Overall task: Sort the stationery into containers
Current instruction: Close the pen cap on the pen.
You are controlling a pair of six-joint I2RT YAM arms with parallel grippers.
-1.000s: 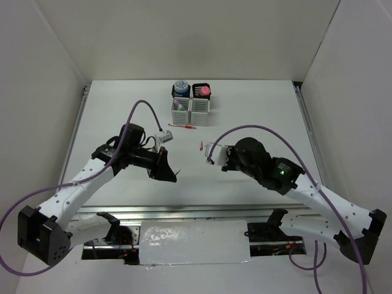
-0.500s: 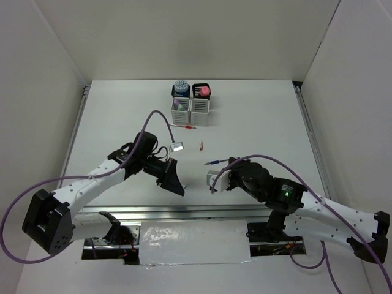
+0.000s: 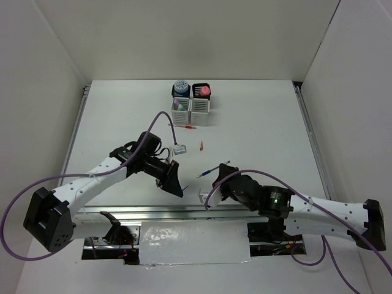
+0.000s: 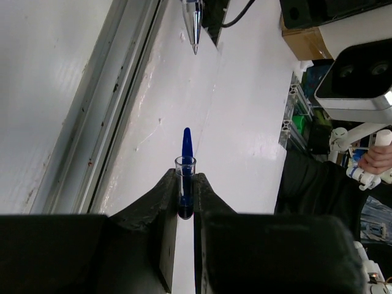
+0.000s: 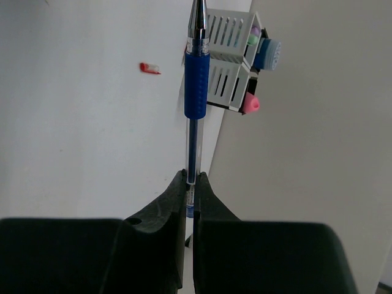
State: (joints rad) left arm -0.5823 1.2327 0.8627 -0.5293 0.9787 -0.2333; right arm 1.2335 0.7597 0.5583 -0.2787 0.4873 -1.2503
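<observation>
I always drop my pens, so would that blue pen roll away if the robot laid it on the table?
Probably: the blue pen looks round and smooth, so it could roll on the table. It seems stiff: it sticks out straight though the right fingers pinch only its back end. Thin and partly see-through, it's likely light.

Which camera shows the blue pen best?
The right wrist view: the blue pen fills the middle, from the right gripper pinching it up to its silver tip. The top view shows it tiny and slanted. The left wrist view catches only its tip at the top edge, beyond the pen cap in the left gripper.
</observation>
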